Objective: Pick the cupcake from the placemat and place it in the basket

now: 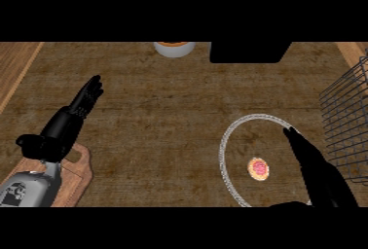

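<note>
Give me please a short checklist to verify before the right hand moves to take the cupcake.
1. Cupcake on the placemat, in plain sight: ok.
2. Right hand open, fingers straight, holding nothing: ok.
3. Right hand close to the cupcake: ok, it is just right of it, not yet touching.
4. Basket within view at the right edge: ok; its inside is cut off, so free room cannot tell.
5. Left hand out of the way: ok, resting open at the left, far from the placemat.
6. Way from cupcake to basket free: cannot tell, the right forearm covers part of it.
</note>
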You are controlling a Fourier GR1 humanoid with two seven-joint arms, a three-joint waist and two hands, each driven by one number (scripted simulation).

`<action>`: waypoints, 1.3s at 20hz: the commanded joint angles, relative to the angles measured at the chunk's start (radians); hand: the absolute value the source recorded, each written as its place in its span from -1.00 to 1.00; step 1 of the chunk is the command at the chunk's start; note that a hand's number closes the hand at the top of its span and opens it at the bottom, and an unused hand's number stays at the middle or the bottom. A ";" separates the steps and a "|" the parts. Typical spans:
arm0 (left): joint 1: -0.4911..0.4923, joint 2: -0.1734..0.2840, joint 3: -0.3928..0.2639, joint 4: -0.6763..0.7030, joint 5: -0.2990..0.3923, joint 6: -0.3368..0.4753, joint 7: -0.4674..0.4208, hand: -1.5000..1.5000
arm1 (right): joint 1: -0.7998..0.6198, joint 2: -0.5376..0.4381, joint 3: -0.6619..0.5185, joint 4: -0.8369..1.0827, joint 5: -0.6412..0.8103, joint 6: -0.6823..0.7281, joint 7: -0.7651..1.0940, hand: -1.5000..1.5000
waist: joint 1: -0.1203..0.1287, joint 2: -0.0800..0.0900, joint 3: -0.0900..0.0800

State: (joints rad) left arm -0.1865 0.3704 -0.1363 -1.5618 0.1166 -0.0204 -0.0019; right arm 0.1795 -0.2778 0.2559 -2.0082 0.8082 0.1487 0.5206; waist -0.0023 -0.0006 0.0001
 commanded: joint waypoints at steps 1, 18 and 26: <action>0.070 -0.025 0.012 -0.059 -0.020 -0.018 -0.009 0.00 | -0.017 0.014 -0.044 0.083 -0.008 -0.057 -0.110 -1.00 | 0.003 0.000 0.000; 0.083 -0.068 0.122 -0.025 -0.079 -0.150 -0.048 0.00 | -0.029 0.129 0.075 0.147 0.176 -0.036 -0.027 -1.00 | 0.003 0.000 0.000; 0.026 -0.135 0.131 -0.062 -0.112 -0.144 0.057 0.00 | -0.116 0.134 -0.009 0.242 0.153 0.007 -0.057 -1.00 | 0.003 0.000 0.000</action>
State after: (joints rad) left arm -0.1586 0.2569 -0.0138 -1.6113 0.0081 -0.1511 0.0336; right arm 0.1197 -0.1585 0.2840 -1.8359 0.9662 0.1497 0.4765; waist -0.0004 -0.0005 0.0001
